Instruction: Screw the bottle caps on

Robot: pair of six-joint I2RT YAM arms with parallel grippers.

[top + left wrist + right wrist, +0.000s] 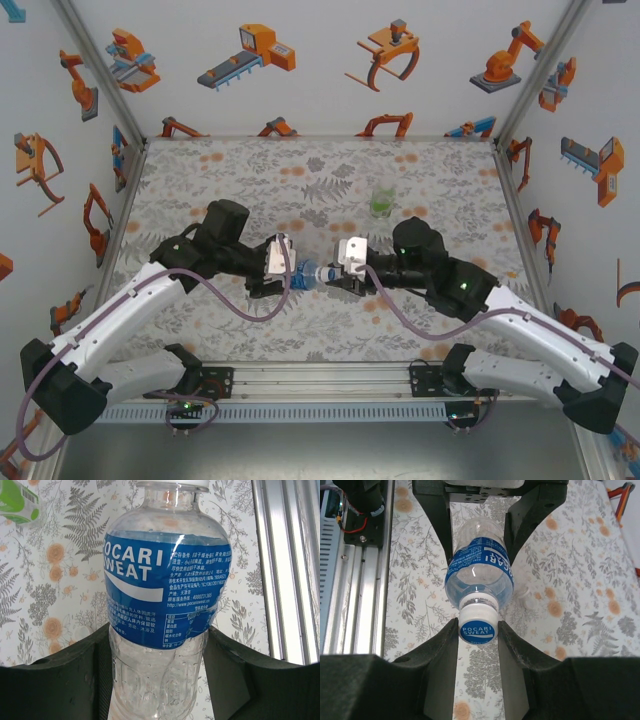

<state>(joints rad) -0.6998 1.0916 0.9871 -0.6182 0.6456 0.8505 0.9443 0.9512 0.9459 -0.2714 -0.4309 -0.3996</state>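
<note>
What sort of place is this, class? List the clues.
Likely a robot test booth: white walls printed with orange robot pictures, a fern-patterned tabletop, and two white robot arms bolted to an aluminium rail.

Blue-label bottle [167, 595]: base cut off between the left jaws, cap [172, 483] clipped by the edge beyond them. Green bottle [17, 502] cropped, beyond-left of jaws.

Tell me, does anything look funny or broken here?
Nothing looks broken or spilled. The blue-label bottle is held sideways: the left gripper clamps its body, the right gripper pinches its cap. The green bottle stands upright.
</note>
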